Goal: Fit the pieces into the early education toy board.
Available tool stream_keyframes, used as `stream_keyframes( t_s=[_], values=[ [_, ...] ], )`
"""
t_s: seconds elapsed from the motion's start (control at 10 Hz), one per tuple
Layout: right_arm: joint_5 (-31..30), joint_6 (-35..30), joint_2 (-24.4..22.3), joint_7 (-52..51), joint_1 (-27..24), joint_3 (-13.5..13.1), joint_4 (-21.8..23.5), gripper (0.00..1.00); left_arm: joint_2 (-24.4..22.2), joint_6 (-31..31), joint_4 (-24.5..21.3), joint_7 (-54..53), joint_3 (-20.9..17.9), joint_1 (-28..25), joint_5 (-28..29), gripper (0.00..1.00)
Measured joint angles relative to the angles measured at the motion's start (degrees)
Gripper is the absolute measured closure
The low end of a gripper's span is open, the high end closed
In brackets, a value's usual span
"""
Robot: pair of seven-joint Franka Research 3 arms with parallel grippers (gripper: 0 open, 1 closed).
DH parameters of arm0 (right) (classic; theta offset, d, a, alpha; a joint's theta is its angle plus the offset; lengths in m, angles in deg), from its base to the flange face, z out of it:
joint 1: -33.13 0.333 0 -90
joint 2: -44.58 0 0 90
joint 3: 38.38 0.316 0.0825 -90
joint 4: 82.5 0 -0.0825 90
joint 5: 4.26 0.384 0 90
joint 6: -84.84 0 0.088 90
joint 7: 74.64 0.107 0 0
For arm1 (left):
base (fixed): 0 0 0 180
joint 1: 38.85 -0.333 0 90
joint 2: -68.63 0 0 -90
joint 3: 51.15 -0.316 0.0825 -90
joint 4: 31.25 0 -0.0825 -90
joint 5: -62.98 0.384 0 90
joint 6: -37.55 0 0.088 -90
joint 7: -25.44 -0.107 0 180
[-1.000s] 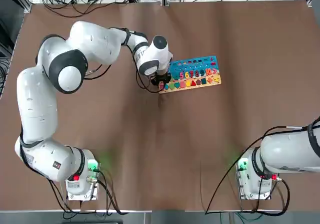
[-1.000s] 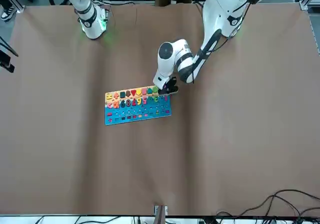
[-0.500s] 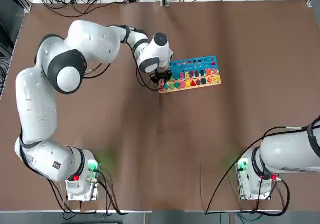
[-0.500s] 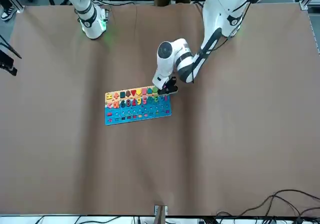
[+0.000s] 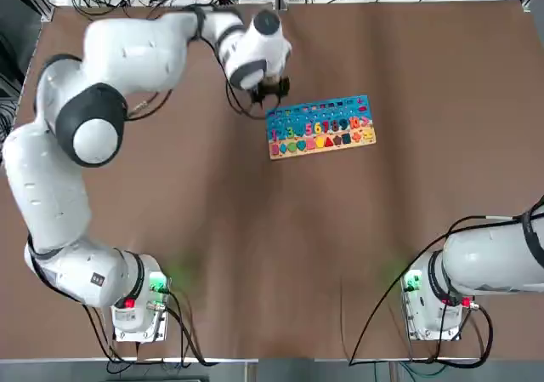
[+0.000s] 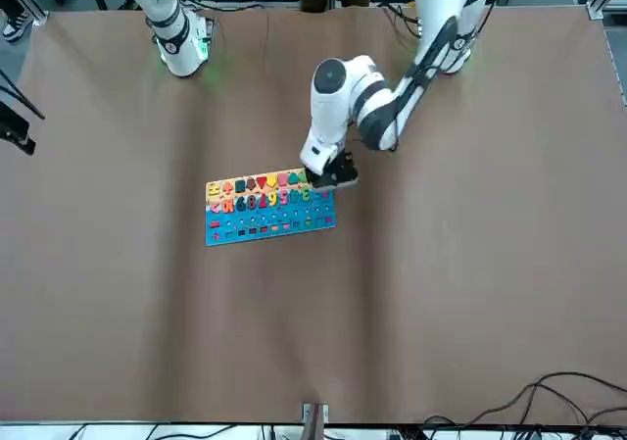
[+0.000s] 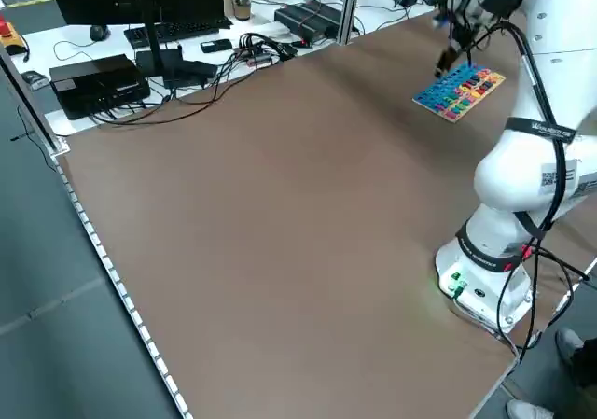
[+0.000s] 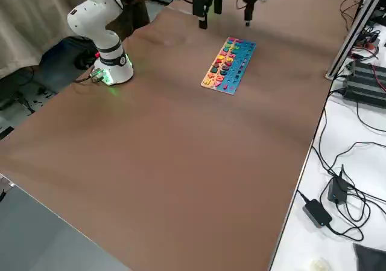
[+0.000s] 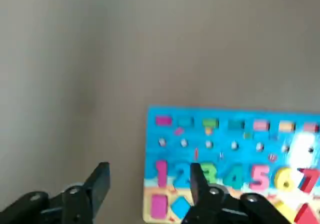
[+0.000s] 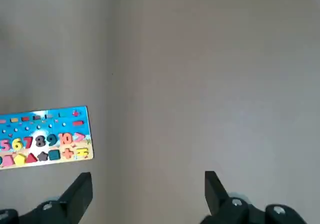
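The early education toy board (image 5: 321, 128) lies right of centre in the upper half of the overhead frame, its long axis running nearly left to right with the right end tipped slightly up the picture, the blue field on its upper side and the tan strip of shapes on its lower. The left gripper (image 5: 272, 87) hangs just above and to the left of the board's upper left corner, clear of the wood, its two fingers spread wide with nothing between them, as the left wrist view (image 9: 150, 186) shows: one finger (image 9: 97, 179) stands over bare table, the other over the numeral row. From the front camera the same gripper (image 6: 333, 173) sits at the board's right end (image 6: 269, 208), just off its corner. The pieces (image 5: 276, 137) appear seated: a pink numeral and a pink shape at the left end, the orange "10" (image 10: 65, 138) and a red mark near the right end, and no loose piece shows on the brown table (image 5: 255, 254). The right gripper (image 10: 147, 194), also wide open and empty, belongs to the arm parked at the lower right of the overhead frame (image 5: 497, 263), well apart from the board. The left arm is by far the nearer, so any further press or check would likely fall to it, reaching down and rightward along the board's length.
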Motion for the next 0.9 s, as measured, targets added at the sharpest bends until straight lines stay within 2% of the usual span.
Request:
stream_keyframes(
  t_s=[0.1,0.2,0.4,0.7,0.9],
  values=[
    [0.0,0.3,0.0,0.0,0.8,0.0,0.0,0.01,-1.8,-0.8,1.3,-2.3,0.0,-2.4,0.0,0.10],
    [0.0,0.5,0.0,0.0,1.4,0.0,0.0,0.01,-3.4,-1.3,2.5,-4.7,0.0,-4.9,0.0,0.02],
    [0.0,0.6,0.0,0.0,1.4,-0.1,0.0,0.01,-5.9,-5.4,5.8,-11.9,0.0,-9.9,-1.8,0.00],
    [0.0,0.6,0.2,0.0,1.1,-0.5,0.0,0.01,-7.4,-15.1,14.8,-27.1,-0.2,-18.7,-11.5,0.00],
    [0.0,2.8,1.6,0.0,0.7,-0.8,0.2,0.01,-9.6,-18.5,18.4,-35.6,-0.1,-25.4,-14.5,0.00]
  ],
)
